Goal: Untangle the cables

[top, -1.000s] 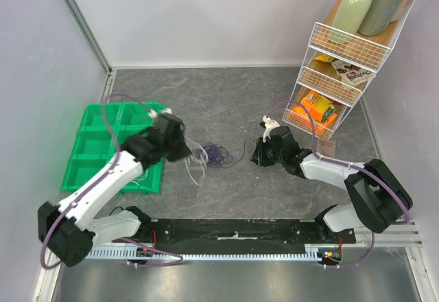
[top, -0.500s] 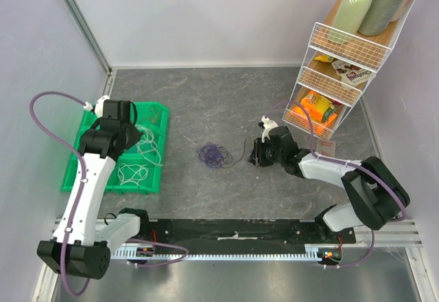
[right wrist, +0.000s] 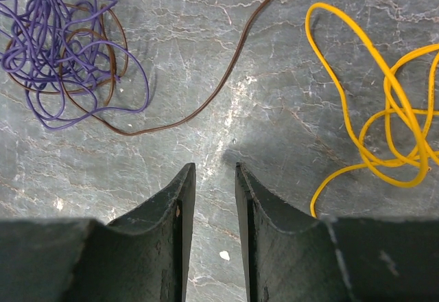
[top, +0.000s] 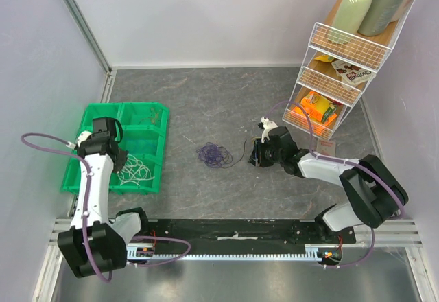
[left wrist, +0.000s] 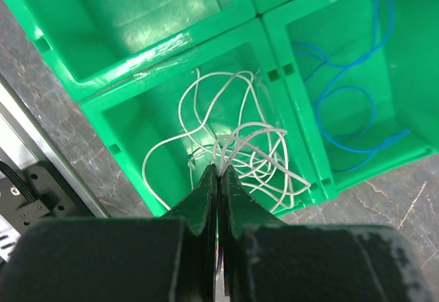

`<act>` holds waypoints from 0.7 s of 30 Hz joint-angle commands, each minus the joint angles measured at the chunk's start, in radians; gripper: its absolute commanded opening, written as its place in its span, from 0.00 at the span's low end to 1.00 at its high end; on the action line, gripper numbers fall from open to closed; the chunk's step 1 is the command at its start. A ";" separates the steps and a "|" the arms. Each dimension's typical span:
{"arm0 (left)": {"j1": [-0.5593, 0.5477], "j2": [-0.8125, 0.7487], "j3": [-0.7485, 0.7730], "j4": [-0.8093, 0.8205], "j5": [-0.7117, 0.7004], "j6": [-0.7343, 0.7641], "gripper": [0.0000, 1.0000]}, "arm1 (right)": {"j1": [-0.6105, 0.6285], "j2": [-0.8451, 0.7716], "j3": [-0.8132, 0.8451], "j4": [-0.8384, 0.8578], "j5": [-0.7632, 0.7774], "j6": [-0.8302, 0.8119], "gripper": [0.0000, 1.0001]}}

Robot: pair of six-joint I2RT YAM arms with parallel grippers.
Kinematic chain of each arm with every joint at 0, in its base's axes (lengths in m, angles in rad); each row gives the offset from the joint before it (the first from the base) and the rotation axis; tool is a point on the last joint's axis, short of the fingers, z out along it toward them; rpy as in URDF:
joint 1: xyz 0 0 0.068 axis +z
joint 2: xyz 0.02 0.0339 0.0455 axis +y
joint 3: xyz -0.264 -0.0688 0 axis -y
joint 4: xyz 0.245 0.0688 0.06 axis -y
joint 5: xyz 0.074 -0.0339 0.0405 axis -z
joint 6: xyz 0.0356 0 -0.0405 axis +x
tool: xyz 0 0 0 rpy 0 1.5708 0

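Several cables [top: 214, 154]; packet [top: 352, 74] lettering seemingly illegible.

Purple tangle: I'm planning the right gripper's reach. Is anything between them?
Only a brown cable trailing from the purple tangle crosses the table ahead of the right gripper; the yellow cable lies aside.

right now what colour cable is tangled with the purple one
Brown cable, clearest in the right wrist view.

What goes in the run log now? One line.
left gripper: shut on white cable in green tray; right gripper: open, empty; purple cable and brown cable: tangled on table; yellow cable: apart
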 commanded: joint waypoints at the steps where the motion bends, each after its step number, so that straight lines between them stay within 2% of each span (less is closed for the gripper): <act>1: 0.045 0.016 -0.051 0.044 0.055 -0.095 0.02 | 0.001 0.018 0.023 0.027 -0.008 -0.002 0.37; 6: 0.076 -0.033 -0.110 0.064 0.090 -0.136 0.03 | 0.001 0.023 0.028 0.024 -0.007 -0.002 0.37; 9: 0.082 -0.036 -0.105 0.069 0.092 -0.127 0.28 | -0.001 0.029 0.031 0.023 -0.008 -0.002 0.37; 13: 0.083 -0.074 -0.067 0.066 0.102 -0.093 0.68 | 0.001 0.040 0.039 0.015 -0.008 -0.002 0.37; 14: 0.083 -0.092 -0.055 0.066 0.102 -0.081 0.75 | 0.001 0.040 0.039 0.015 -0.007 -0.002 0.37; 17: 0.085 -0.138 -0.013 0.064 0.113 -0.044 0.90 | 0.001 0.041 0.040 0.015 -0.007 -0.002 0.38; 20: 0.085 -0.180 0.010 0.089 0.169 0.025 0.92 | 0.001 0.046 0.043 0.011 -0.005 -0.004 0.37; 21: 0.083 -0.195 0.007 0.133 0.238 0.071 0.92 | 0.001 0.044 0.045 0.011 -0.007 -0.004 0.37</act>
